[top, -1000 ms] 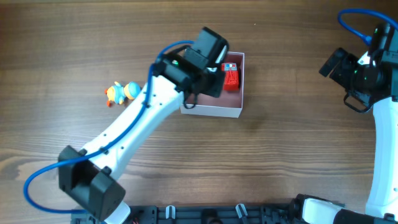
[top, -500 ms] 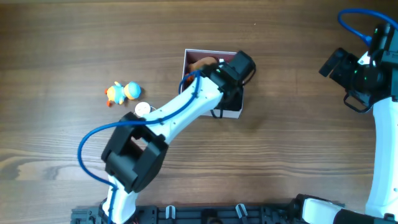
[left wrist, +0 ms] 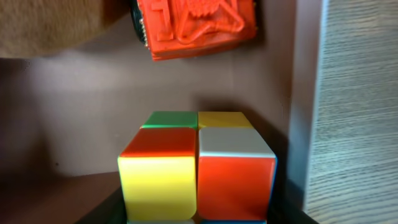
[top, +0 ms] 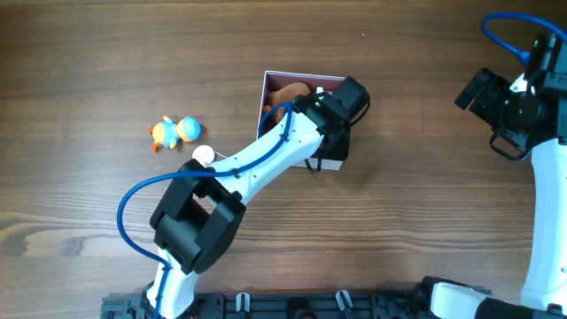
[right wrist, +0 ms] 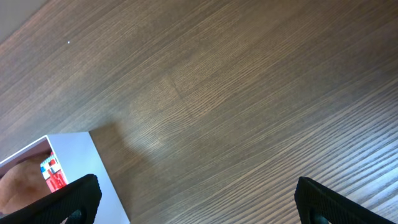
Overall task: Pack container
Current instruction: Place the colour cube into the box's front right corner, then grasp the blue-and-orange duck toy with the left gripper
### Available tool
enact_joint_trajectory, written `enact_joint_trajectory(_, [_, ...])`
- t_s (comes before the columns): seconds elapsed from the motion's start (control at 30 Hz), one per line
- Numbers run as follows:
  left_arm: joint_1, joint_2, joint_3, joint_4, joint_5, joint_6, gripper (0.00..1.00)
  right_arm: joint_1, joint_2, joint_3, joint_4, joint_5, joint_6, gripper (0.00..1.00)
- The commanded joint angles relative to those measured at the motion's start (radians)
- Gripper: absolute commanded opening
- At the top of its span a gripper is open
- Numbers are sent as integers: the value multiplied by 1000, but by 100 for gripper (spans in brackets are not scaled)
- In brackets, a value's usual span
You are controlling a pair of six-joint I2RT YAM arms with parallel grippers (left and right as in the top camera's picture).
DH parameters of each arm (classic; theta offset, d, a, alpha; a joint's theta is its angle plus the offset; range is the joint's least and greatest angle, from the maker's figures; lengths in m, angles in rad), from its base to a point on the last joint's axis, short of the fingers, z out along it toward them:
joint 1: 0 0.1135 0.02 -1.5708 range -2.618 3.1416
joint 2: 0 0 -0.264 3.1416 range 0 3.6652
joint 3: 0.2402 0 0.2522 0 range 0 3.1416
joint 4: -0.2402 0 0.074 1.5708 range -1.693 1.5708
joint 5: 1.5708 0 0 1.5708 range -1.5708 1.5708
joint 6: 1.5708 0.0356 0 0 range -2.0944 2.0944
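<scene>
toys left of the box first: an orange-and-blue duck toy [top: 174,132] lies on the bare wood table [top: 89,53]. just right of it and lower, a small white round piece [top: 203,154] sits against the left arm [top: 257,164]. too small to say what the white piece is. both lie apart from the container [top: 265,99].

left arm reaches diagonally across to the container, which sits upper-middle of the table, open top, pink floor showing. left gripper [top: 342,106] is down inside its right-hand side. wrist view: a colour cube [left wrist: 196,165] is held above the pink floor just beside the right wall, square between the dark finger edges at the bottom of frame. beyond the cube, a red toy car [left wrist: 194,23] lies by the far wall, with a brown soft thing [left wrist: 53,25] in the other far corner.

right gripper [right wrist: 196,186] is at the far right, well apart from the box, fingers spread wide, nothing between them. its camera sees wood and one box corner.

progress, as judged: three items are in the box, the cube nearly placed. duck and white piece are not yet in, if they belong to the load. bare pink floor shows beside the cube, so room looks to remain.
</scene>
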Motion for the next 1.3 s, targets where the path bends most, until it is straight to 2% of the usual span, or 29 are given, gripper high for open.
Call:
enact_joint_trajectory(0.0, [-6,-32,71,-11,1,-12,57,-3,7,-6,3,6,1,100])
enact_joint_trajectory(0.03, [-6,-42,80,-14,1,-12,61,-3,7,-6,3,6,1,100])
enact_joint_trajectory(0.3, [-6,-112,96,-29,-46,4,71,-3,7,-6,3,6,1,100])
enact_joint_trajectory(0.37, [-3,-112,97,-43,-58,55,73,-3,7,-6,3,6,2,100])
enact_joint_trajectory(0.43, [11,-121,104,-89,-123,82,74,-3,7,-6,3,6,1,100])
enact_joint_trajectory(0.47, [23,-129,109,-121,-170,82,78,-3,7,-6,3,6,1,100])
enact_joint_trajectory(0.53, [64,-157,116,-185,-257,83,86,-3,7,-6,3,6,1,100])
enact_joint_trajectory(0.6, [132,-198,116,-248,-306,85,89,-3,7,-6,3,6,1,100])
enact_joint_trajectory(0.77, [387,-280,116,-359,-263,140,93,-3,7,-6,3,6,1,100])
enact_joint_trajectory(0.9, [599,-263,113,-382,-79,346,85,-3,7,-6,3,6,1,100])
enact_joint_trajectory(1.07, [743,-195,94,-370,-68,375,82,-3,7,-6,3,6,1,100])
enact_joint_trajectory(1.27, [763,-124,85,-362,-72,401,80,-3,7,-6,3,6,1,100])
